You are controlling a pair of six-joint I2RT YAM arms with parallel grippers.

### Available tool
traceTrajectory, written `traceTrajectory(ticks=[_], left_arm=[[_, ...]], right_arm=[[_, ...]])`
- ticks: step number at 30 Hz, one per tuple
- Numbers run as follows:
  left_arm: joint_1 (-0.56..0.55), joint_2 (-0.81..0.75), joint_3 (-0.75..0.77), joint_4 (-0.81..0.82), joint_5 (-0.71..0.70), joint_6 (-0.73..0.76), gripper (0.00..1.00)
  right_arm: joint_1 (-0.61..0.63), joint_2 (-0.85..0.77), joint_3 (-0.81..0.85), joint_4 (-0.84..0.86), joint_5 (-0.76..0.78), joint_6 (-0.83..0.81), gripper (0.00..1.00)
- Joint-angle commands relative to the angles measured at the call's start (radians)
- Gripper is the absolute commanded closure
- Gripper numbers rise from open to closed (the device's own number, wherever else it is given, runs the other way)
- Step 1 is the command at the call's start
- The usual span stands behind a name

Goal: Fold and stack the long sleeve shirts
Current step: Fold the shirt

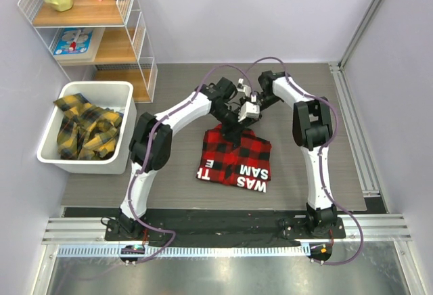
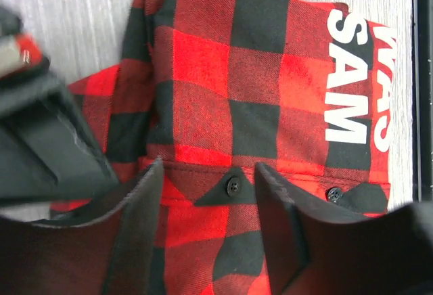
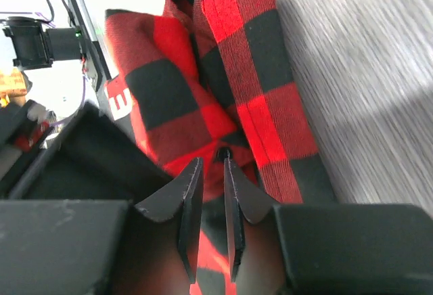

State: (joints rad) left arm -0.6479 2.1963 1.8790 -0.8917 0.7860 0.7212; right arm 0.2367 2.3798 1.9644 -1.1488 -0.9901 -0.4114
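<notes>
The red-and-black shirt may drag unfolded if the right claw, nearly clenched, on cloth or not I cannot tell, pulls while the left claw hangs released.

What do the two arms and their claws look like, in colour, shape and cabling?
Both the left arm and the right arm have white tubular links with bulky black joints. A purple cable loops along each one. The left claw and the right claw carry two black, wedge-shaped fingers that taper to the tips. No markings are readable.
</notes>
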Motion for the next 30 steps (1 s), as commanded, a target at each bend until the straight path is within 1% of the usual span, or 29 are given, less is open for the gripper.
traceTrajectory(ticks=[1, 5, 7, 8, 9, 11, 15, 16, 17, 18, 19, 22, 23, 24, 30], left_arm=[[0.008, -0.001, -0.007, 0.007, -0.02, 0.032, 0.49], [0.008, -0.009, -0.023, -0.013, -0.03, 0.058, 0.66], [0.01, -0.029, -0.035, 0.014, -0.05, 0.049, 0.67], [0.01, -0.039, -0.053, 0.04, -0.062, 0.035, 0.53], [0.01, -0.047, -0.085, 0.069, -0.07, 0.018, 0.46], [0.01, -0.052, -0.103, 0.108, -0.086, 0.015, 0.4], [0.01, -0.01, -0.072, 0.086, -0.116, 0.009, 0.36], [0.011, -0.007, -0.064, 0.082, -0.116, 0.015, 0.39], [0.013, -0.012, -0.061, 0.073, -0.11, 0.02, 0.56], [0.016, -0.023, -0.061, 0.071, -0.076, 0.018, 0.64], [0.022, -0.035, -0.066, 0.077, -0.058, 0.014, 0.75], [0.027, -0.095, -0.067, 0.109, -0.004, -0.029, 0.88], [0.028, -0.102, -0.057, 0.108, -0.007, -0.035, 0.96], [0.031, -0.105, -0.051, 0.099, -0.013, -0.035, 1.0], [0.079, -0.06, -0.001, 0.132, -0.068, -0.048, 1.0]], right_arm=[[0.006, 0.005, -0.005, 0.044, 0.002, 0.003, 0.76], [0.01, 0.032, -0.022, 0.07, 0.037, -0.001, 0.76], [0.012, 0.042, -0.021, 0.069, 0.056, -0.012, 0.76], [0.01, 0.044, -0.024, 0.069, 0.06, -0.027, 0.77], [0.012, 0.045, -0.027, 0.07, 0.065, -0.03, 0.77], [0.012, 0.042, -0.032, 0.064, 0.068, -0.046, 0.77], [0.015, 0.039, -0.048, 0.054, 0.073, -0.075, 0.78], [0.013, 0.041, -0.048, 0.052, 0.074, -0.076, 0.78], [0.016, 0.041, -0.048, 0.05, 0.079, -0.078, 0.78], [0.015, 0.041, -0.05, 0.05, 0.079, -0.084, 0.78], [0.015, 0.041, -0.048, 0.049, 0.08, -0.086, 0.78], [0.015, 0.041, -0.048, 0.049, 0.082, -0.096, 0.79], [0.016, 0.042, -0.048, 0.047, 0.084, -0.099, 0.79], [0.015, 0.042, -0.047, 0.047, 0.085, -0.102, 0.79], [0.016, 0.048, -0.015, 0.026, 0.084, -0.119, 0.79]])
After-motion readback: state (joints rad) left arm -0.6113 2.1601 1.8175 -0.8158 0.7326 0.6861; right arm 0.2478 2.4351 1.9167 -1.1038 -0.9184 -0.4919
